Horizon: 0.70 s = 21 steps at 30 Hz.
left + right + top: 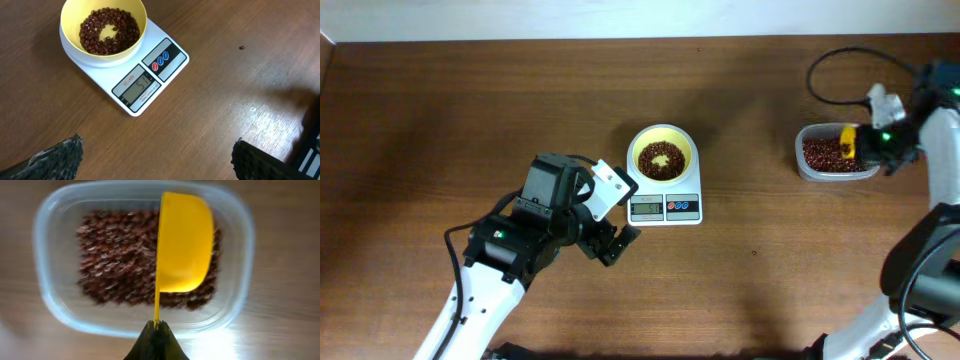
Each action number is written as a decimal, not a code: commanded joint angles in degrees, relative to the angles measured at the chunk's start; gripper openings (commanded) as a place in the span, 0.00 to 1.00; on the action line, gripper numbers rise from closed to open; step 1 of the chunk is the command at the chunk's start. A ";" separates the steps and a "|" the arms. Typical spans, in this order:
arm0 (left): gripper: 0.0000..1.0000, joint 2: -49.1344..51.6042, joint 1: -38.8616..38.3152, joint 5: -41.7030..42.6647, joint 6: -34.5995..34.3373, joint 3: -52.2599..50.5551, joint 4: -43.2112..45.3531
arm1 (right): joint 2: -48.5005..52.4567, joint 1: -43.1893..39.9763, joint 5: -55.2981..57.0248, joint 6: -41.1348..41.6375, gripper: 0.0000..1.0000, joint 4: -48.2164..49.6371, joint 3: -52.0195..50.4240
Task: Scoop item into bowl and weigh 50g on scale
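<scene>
Right claw (156,329) pinched on scoop (185,240) handle over beans (115,255) | left claw (157,160) spread wide, empty

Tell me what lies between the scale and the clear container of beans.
Nothing. The overhead view shows only bare wooden table between the scale and the container.

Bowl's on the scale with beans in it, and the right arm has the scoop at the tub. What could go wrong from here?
1. The display on the scale looks near target already, so another full scoop would likely overshoot.
2. The right gripper pinches only the handle's end, so the scoop could twist.
3. The open left gripper sits close beside the scale. A nudge might disturb the reading.
</scene>
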 commanded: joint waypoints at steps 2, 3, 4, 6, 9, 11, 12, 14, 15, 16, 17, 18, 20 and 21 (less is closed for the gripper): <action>0.99 -0.66 -0.07 -0.17 -0.37 -0.26 0.09 | 0.48 6.95 25.55 -0.59 0.04 0.74 0.74; 0.99 -0.66 -0.07 -0.17 -0.37 -0.26 0.09 | 0.46 8.48 30.16 -0.94 0.04 0.76 0.74; 0.99 -0.66 -0.07 -0.17 -0.37 -0.26 0.07 | 0.37 9.55 31.30 -2.14 0.04 0.74 0.74; 0.99 -0.66 -0.07 -0.20 -0.37 -0.26 0.07 | 0.26 11.30 31.28 -3.41 0.04 0.68 0.74; 0.99 -0.66 -0.07 -0.17 -0.37 -0.26 0.07 | 0.09 12.28 29.77 -3.56 0.04 -0.70 0.74; 0.99 -0.66 -0.07 -0.17 -0.37 -0.26 0.09 | -0.81 12.26 22.38 -3.91 0.04 -1.11 0.83; 0.99 -0.66 -0.07 -0.20 -0.37 -0.26 0.07 | -1.79 11.98 14.97 -5.29 0.04 -1.38 1.01; 0.99 -0.66 -0.04 -0.17 -0.37 -0.26 0.09 | -3.56 11.85 8.90 -5.27 0.04 -1.36 1.11; 0.99 -0.66 -0.07 -0.17 -0.37 -0.26 0.09 | -4.72 11.96 7.98 -5.25 0.04 -1.44 1.11; 0.99 -0.66 -0.07 -0.17 -0.37 -0.26 0.09 | -5.46 11.96 7.13 -5.25 0.04 -1.81 1.11; 0.99 -0.66 -0.07 -0.17 -0.37 -0.26 0.09 | -5.99 11.96 6.56 -5.25 0.04 -2.36 1.11; 0.99 -0.66 -0.07 -0.20 -0.37 -0.26 0.09 | -6.80 11.96 6.14 -5.20 0.04 -3.48 1.11; 0.99 -0.66 -0.04 -0.20 -0.37 -0.26 0.09 | -7.72 11.93 4.70 -5.22 0.04 -4.66 1.11; 0.99 -0.66 -0.07 -0.17 -0.37 -0.26 0.09 | -8.48 11.91 2.16 -5.22 0.04 -5.05 1.11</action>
